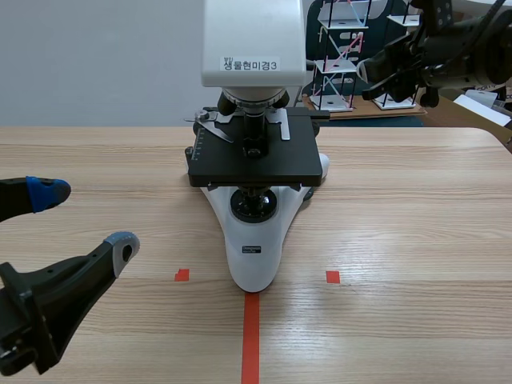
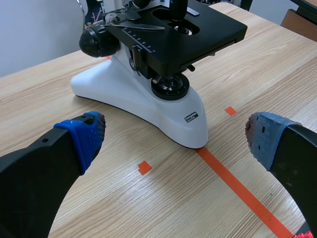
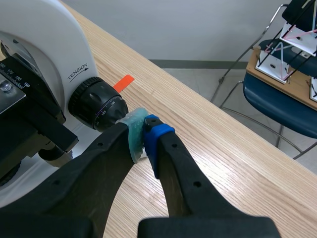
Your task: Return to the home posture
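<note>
A white microscope (image 1: pixel 252 256) with a black stage (image 1: pixel 254 156) stands at the table's middle. My left gripper (image 1: pixel 84 220) hovers low at the near left, open, with nothing between its pads. In the left wrist view this gripper (image 2: pixel 176 136) faces the microscope's base (image 2: pixel 148 106) from a short way off. My right arm (image 1: pixel 448 52) is raised at the far right. In the right wrist view my right gripper (image 3: pixel 143 131) is shut on nothing, its pads meeting just beside the black focus knob (image 3: pixel 96 104).
Orange-red tape marks (image 1: pixel 250 336) lie in front of the microscope. Behind the table's far right edge stand a blue chair (image 3: pixel 282 106) and a board with stick models (image 1: pixel 340 56). A box corner (image 1: pixel 480 108) shows at the far right.
</note>
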